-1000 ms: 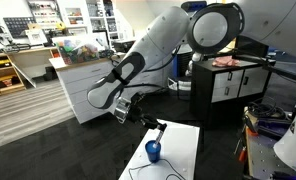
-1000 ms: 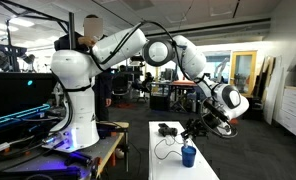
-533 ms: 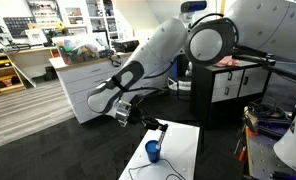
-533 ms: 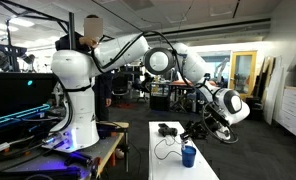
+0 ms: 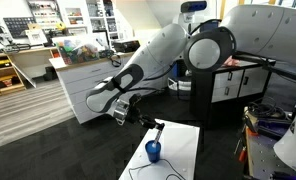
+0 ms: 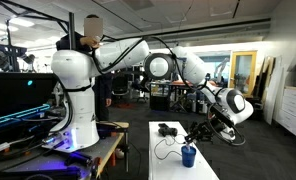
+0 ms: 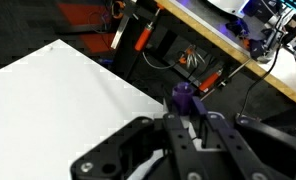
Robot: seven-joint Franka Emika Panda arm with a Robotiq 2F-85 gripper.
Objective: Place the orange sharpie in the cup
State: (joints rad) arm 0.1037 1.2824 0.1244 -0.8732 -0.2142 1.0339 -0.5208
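The small blue cup [image 5: 153, 151] stands on the white table [image 5: 183, 150]; it also shows in an exterior view [image 6: 189, 156]. My gripper [image 5: 138, 118] hangs just above and beside it [image 6: 199, 136]. In the wrist view the cup [image 7: 182, 96] sits right past my fingertips [image 7: 185, 112]. The two fingers are close together with only a narrow gap. The orange sharpie is mostly hidden between them, and I see only a thin pale line there.
A black device with a cable [image 6: 168, 129] lies at the far end of the table [image 5: 158, 128]. The table edge [image 7: 138, 80] drops to a dark floor with orange-and-black clutter [image 7: 143, 35]. A person [image 6: 88, 40] stands behind the robot base.
The upper arm links have swung and now fill more of the view. The gripper has sunk slightly toward the cup. The cup has not moved.
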